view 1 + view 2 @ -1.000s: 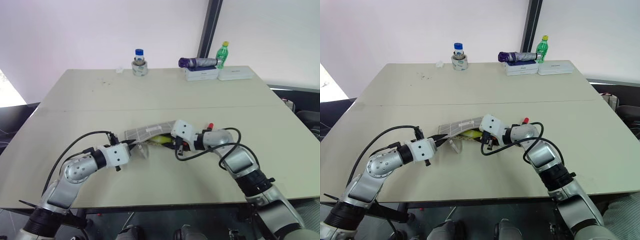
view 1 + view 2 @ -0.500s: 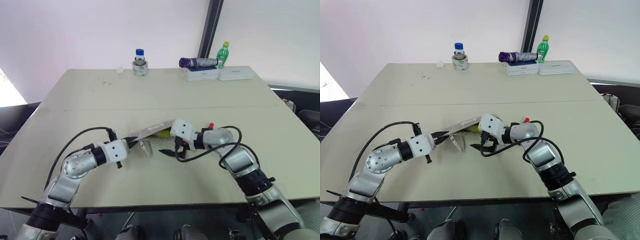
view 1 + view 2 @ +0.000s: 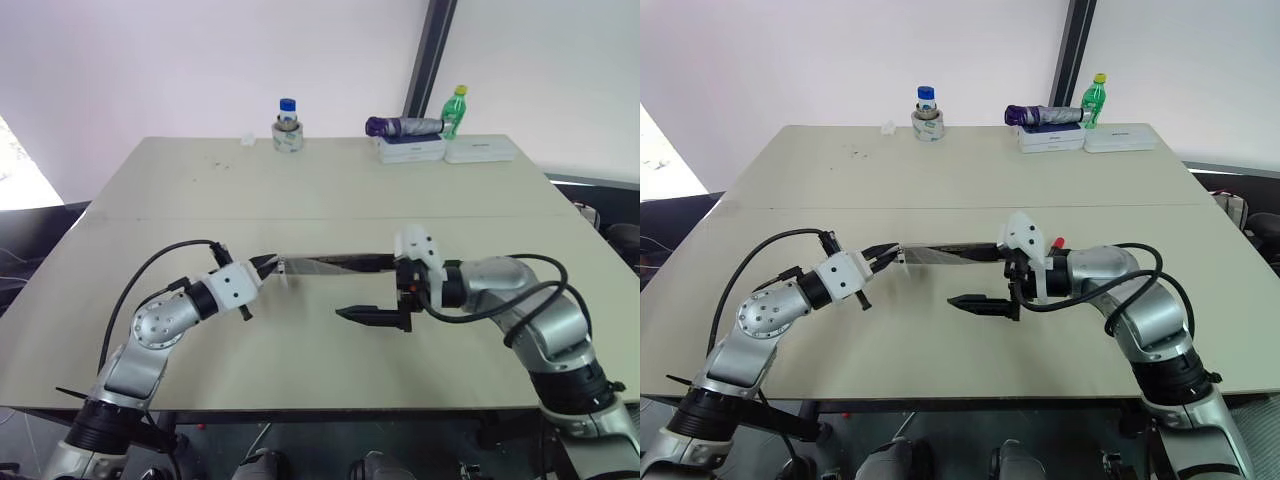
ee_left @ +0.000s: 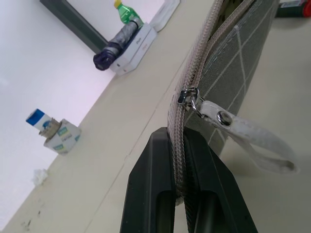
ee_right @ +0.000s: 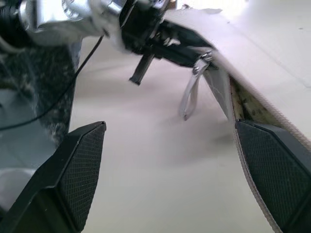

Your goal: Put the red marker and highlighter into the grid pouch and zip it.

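Grid pouch (image 4: 233, 63) hangs edge-up, left gripper (image 4: 182, 191) clamped tight on its zipper end at 9 o'clock to steady it; right gripper (image 3: 985, 303) gapes wide, empty, with the red marker still to go in.

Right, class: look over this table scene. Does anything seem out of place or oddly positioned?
Yes. The grid pouch hangs above the table, pinched at its zipper end by the left end effector, its mouth unzipped. The red marker lies outside it on the table.

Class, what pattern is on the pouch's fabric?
Grey with white grid lines on the pouch; left wrist view shows it best.
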